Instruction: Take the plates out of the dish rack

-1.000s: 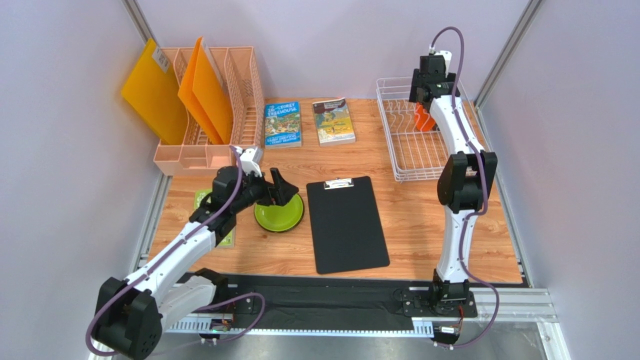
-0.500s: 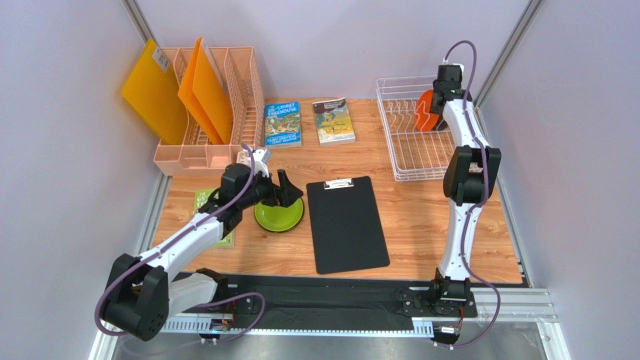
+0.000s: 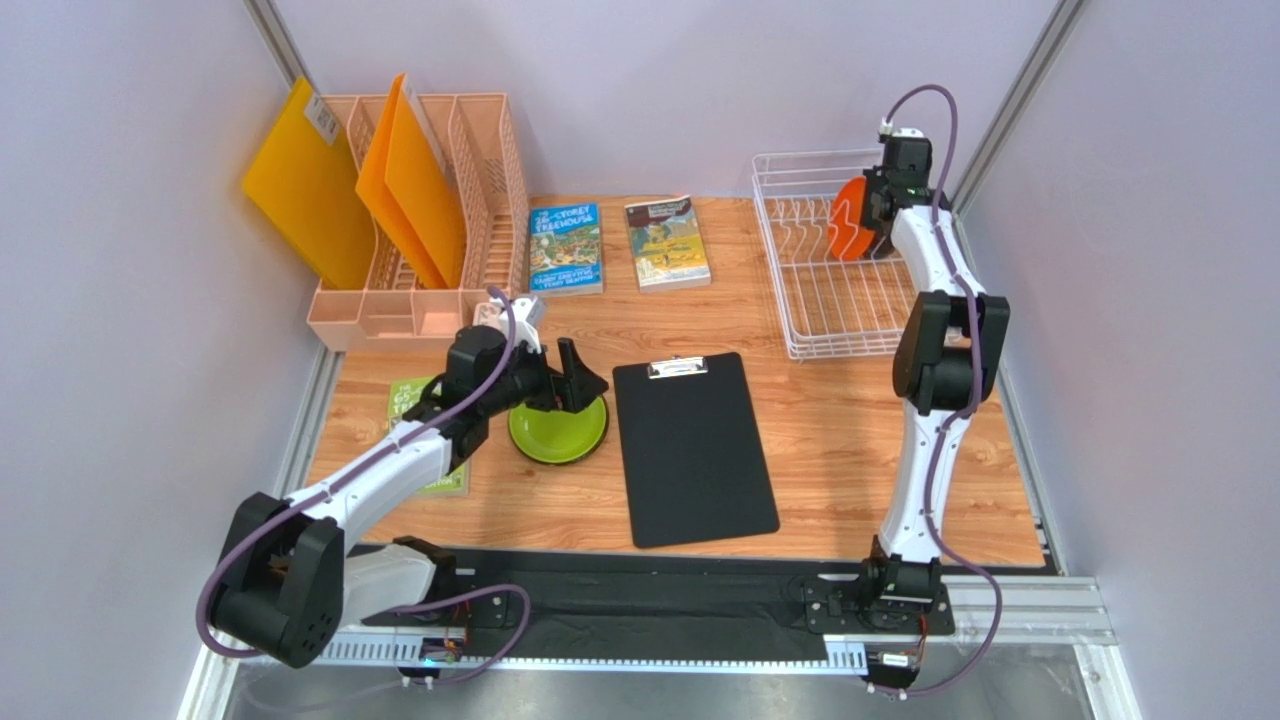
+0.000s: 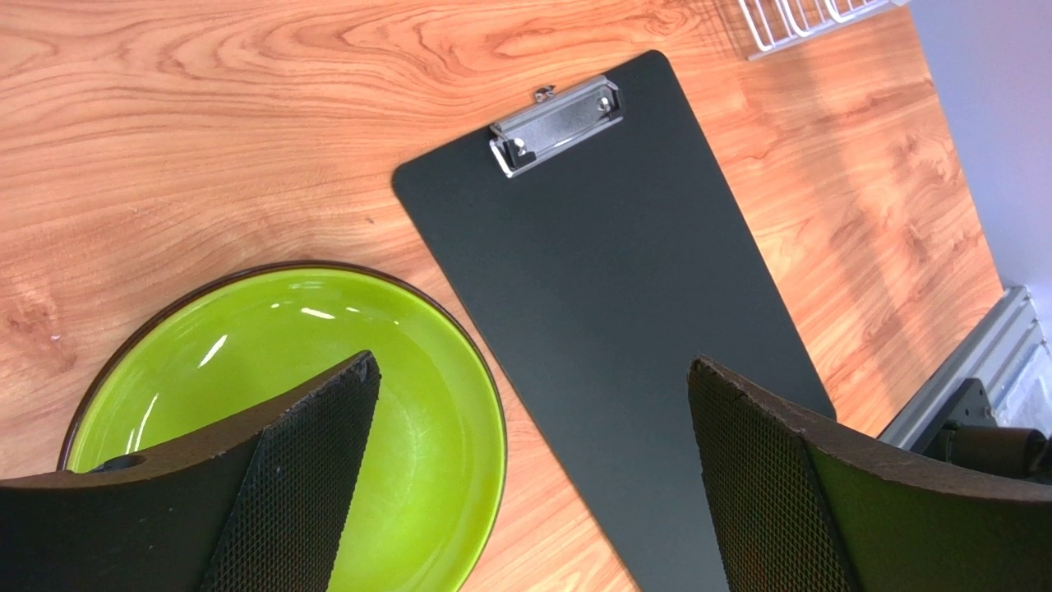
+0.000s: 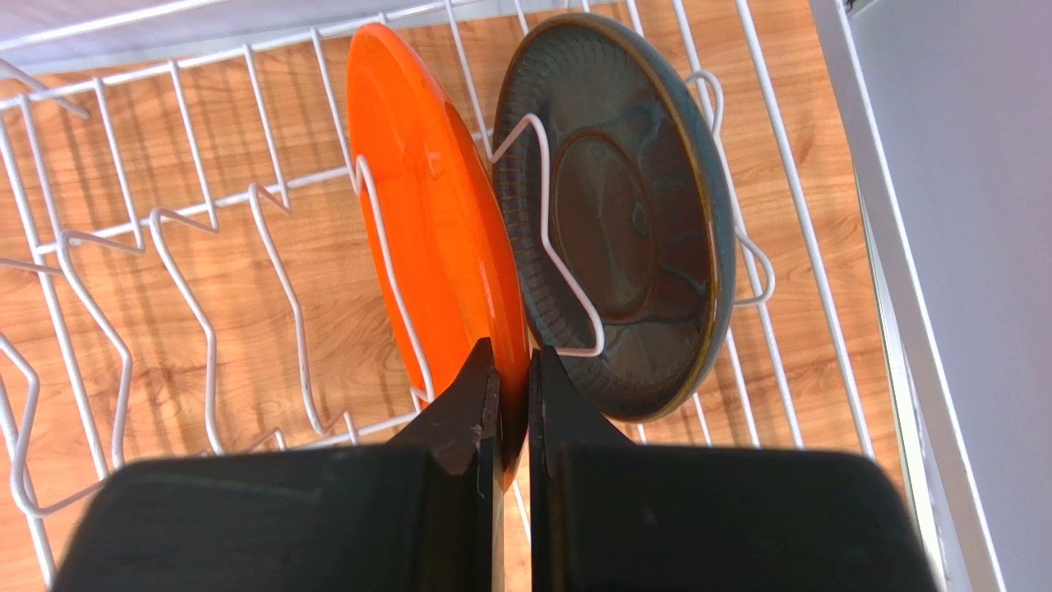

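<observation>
The white wire dish rack stands at the back right. An orange plate stands on edge between its prongs, with a dark teal-grey plate upright right beside it. My right gripper is shut on the orange plate's upper rim. A lime green plate lies flat on the table left of centre. My left gripper hovers open just above its right edge, holding nothing.
A black clipboard lies right of the green plate. Two books lie at the back centre. A peach file organiser with orange folders stands back left. The wall runs close along the rack's right side.
My right gripper shut on the orange plate's rim, after the wrist came down over the rack. The left arm lowered slightly and its gripper stayed open over the green plate.
</observation>
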`<action>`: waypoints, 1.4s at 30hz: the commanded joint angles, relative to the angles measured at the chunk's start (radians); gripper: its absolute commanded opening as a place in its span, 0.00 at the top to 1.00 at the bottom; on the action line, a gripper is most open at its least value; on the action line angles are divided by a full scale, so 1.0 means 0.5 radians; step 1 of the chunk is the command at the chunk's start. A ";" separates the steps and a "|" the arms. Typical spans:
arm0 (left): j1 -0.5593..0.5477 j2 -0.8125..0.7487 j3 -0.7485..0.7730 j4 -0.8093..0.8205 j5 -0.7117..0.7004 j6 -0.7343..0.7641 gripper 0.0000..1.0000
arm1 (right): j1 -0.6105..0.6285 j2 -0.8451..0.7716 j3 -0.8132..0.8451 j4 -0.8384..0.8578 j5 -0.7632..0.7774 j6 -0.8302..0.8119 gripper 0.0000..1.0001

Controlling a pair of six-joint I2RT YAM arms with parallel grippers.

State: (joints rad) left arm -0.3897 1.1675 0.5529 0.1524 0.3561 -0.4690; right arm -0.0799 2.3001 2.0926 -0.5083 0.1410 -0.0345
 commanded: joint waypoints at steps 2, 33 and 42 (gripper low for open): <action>-0.003 0.003 0.023 0.060 -0.037 -0.001 0.01 | 0.089 -0.286 -0.313 0.136 -0.083 0.035 1.00; 0.000 -0.298 -0.004 -0.020 -0.123 -0.154 0.01 | 0.604 -1.731 -1.411 0.136 0.035 0.461 1.00; -0.003 -0.467 -0.152 0.263 -0.059 -0.356 0.02 | 0.978 -2.011 -1.924 0.289 -0.610 0.790 1.00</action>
State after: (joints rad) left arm -0.3897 0.9642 0.5007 0.1768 0.3042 -0.5842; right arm 0.3630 1.3411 1.2140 -0.4164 0.0223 0.2394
